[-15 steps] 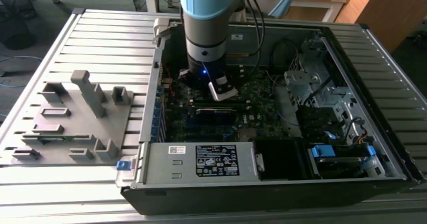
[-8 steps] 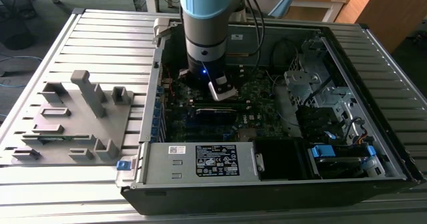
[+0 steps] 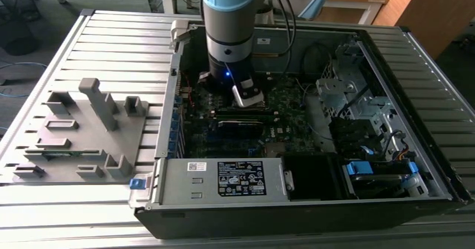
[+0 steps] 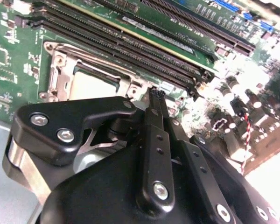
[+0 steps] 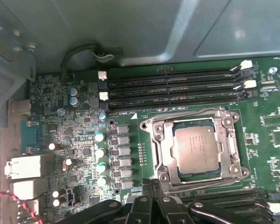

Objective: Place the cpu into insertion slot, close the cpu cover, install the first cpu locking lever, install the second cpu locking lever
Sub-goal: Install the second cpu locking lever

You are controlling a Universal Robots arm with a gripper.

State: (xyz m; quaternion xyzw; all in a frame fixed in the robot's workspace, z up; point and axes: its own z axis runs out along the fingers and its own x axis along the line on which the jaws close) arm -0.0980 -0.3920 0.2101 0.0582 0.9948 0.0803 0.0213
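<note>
Open PC case (image 3: 415, 165) sits on slatted metal counter (image 3: 111, 43). Power supply box (image 3: 222, 179) with black label along its near edge. Grey plastic fixture tray (image 3: 82, 143) lies beside the case, on the exterior view's left. Black memory slots (image 5: 172, 88) on green motherboard (image 5: 74, 140).

Slatted metal table (image 3: 111, 43) under open computer case (image 3: 297, 204), grey fixture (image 3: 82, 132).

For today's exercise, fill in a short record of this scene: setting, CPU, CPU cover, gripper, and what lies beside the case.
setting: open computer case on a slatted metal table
cpu: seated flat in the insertion slot
cpu cover: lying down over the socket, framing the chip
gripper: fingers together, holding nothing, just beside the socket
beside the case: grey fixture tray
</note>
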